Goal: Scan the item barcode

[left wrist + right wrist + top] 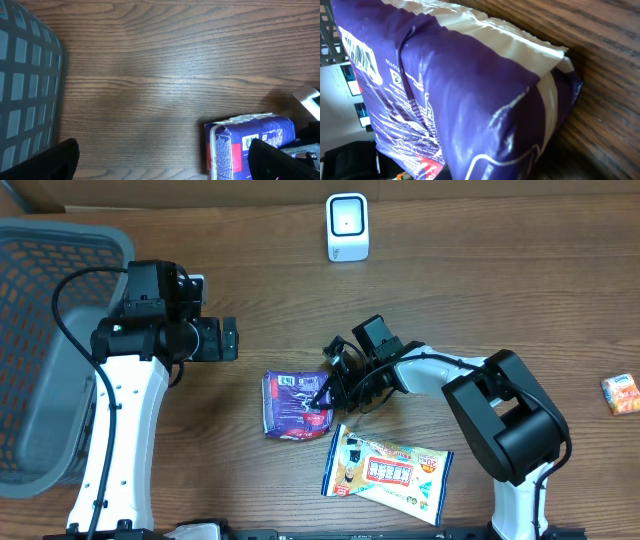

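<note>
A purple snack packet lies on the wooden table near the middle. My right gripper is at the packet's right edge and shut on it. In the right wrist view the purple packet fills the frame, its white sealed end up, and a barcode shows on its left face; the fingers are hidden. My left gripper hangs open to the upper left of the packet. Its dark fingertips stand wide apart with the purple packet by the right one. The white scanner stands at the back.
A grey mesh basket fills the left side, and the basket wall shows in the left wrist view. A yellow and white packet lies in front of the purple one. A small orange item lies at the far right.
</note>
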